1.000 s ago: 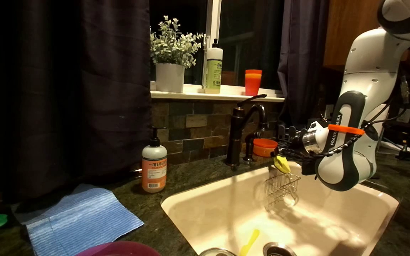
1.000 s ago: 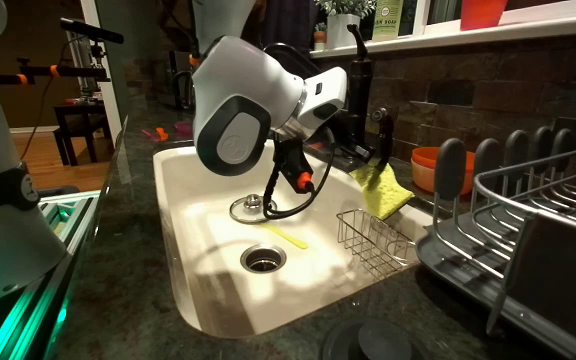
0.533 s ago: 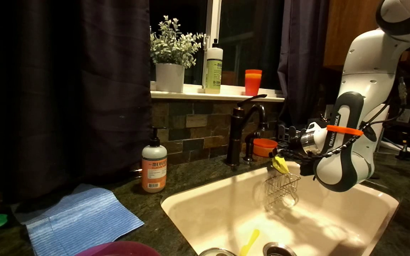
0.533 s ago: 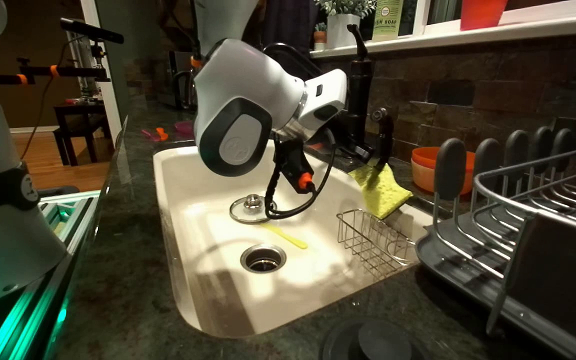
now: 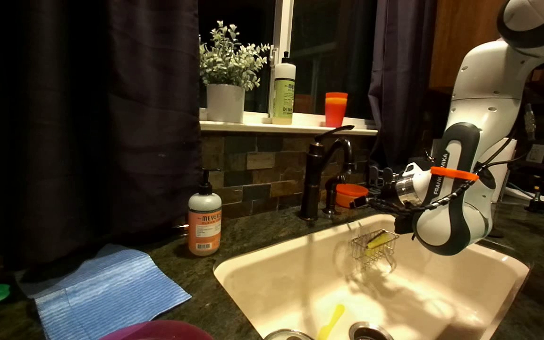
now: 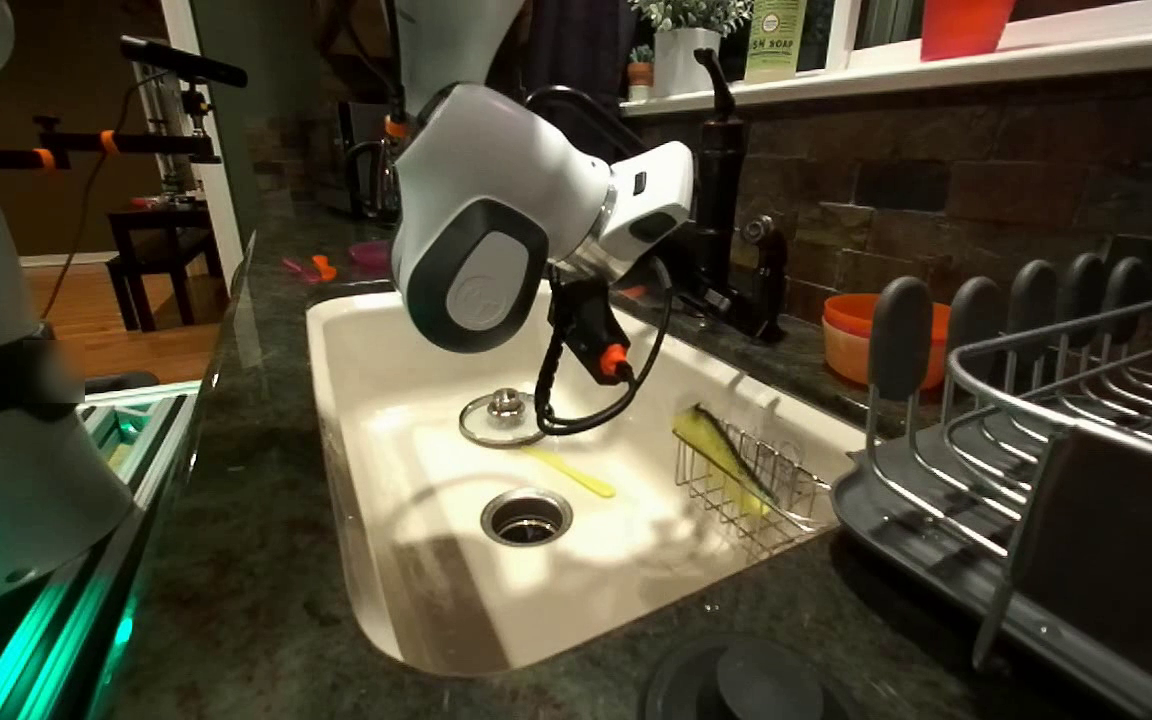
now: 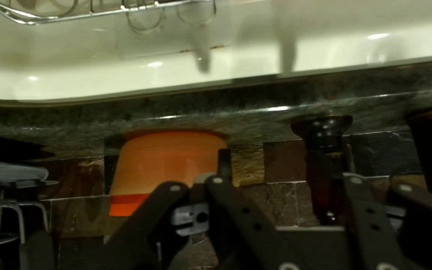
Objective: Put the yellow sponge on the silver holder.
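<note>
The yellow sponge [image 5: 379, 239] rests tilted inside the silver holder [image 5: 374, 256] on the sink wall. It also shows in an exterior view, where the sponge [image 6: 704, 440] leans along the length of the holder [image 6: 808, 487], its dark side showing only as a thin strip. My gripper [image 7: 281, 170] is open in the wrist view, with nothing between its fingers. In an exterior view the gripper [image 6: 721, 300] hangs above and behind the holder, near the faucet, apart from the sponge. The wrist view shows only an edge of the holder [image 7: 88, 15]; the sponge is out of view there.
The black faucet [image 6: 721, 200] and sprayer [image 6: 764, 270] stand close to the gripper. Orange bowls [image 6: 841, 365] sit by the backsplash. The grey dish rack [image 6: 936, 500] stands beside the sink. A glass lid [image 6: 496, 425] and yellow utensil [image 6: 571, 470] lie in the sink [image 6: 416, 610].
The sponge hung from the gripper above the holder in the earlier frames. Now it has been let go and has dropped into the holder. The arm has shifted slightly.
</note>
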### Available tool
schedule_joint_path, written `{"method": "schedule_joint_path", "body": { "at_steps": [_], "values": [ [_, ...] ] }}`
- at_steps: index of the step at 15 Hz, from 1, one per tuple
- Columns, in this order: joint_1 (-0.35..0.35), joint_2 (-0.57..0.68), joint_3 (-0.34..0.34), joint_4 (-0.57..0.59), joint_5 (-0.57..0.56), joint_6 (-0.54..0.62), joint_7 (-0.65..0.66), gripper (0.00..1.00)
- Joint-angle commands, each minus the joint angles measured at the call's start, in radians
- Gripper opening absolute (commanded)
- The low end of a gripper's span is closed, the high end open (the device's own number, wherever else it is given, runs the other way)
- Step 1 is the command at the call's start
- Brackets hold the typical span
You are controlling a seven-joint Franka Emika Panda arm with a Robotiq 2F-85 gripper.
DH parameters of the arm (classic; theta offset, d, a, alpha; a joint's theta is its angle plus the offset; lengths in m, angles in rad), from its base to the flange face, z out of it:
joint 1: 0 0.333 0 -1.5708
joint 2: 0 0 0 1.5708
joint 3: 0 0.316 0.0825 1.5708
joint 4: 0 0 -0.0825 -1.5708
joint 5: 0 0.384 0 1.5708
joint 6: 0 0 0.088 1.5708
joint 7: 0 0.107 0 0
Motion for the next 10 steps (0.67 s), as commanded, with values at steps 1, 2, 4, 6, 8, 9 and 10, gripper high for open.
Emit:
{"method": "schedule_joint_path", "body": {
  "at_steps": [1,2,4,6,8,9,10],
  "values": [
    [0.004,-0.028,0.004,-0.025,0.009,0.004,-0.018,0.86],
    [0.008,-0.04,0.002,-0.037,0.022,0.004,-0.025,0.95],
    [0.016,-0.077,-0.001,-0.066,0.05,-0.01,-0.036,1.0],
    [0.024,-0.124,0.0,-0.1,0.069,-0.026,-0.043,1.0],
    [0.056,-0.174,-0.01,-0.138,0.142,-0.045,-0.094,1.0],
    [0.072,-0.203,-0.015,-0.157,0.181,-0.063,-0.125,1.0],
    [0.092,-0.225,-0.021,-0.171,0.233,-0.076,-0.165,1.0]
  ]
}}
